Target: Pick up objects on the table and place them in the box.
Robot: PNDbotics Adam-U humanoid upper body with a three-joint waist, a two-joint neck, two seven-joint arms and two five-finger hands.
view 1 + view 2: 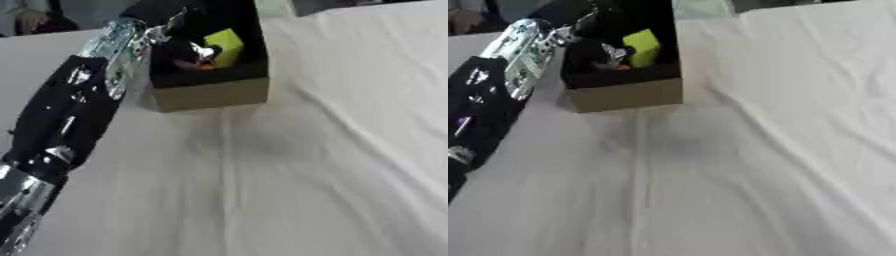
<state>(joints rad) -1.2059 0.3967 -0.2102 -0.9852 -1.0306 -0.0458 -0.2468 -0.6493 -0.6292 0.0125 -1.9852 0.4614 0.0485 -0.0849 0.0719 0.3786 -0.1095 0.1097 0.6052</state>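
A cardboard box (pixel 210 93) with a dark inside stands at the far middle of the white-clothed table. A yellow-green block (pixel 226 46) sits in its right half, and a small orange thing (pixel 204 65) lies on the box floor beside it. My left arm (pixel 70 110) comes up from the lower left, and its silver wrist crosses the box's left rim. My left hand (pixel 185 52) is down inside the box, just left of the yellow-green block and above the orange thing. The dark interior hides how the hand stands. My right hand shows in neither view.
The white cloth (pixel 306 165) covers the whole table, with long folds running from the box toward the near edge and the right. A dark object (pixel 350 5) lies past the table's far right edge.
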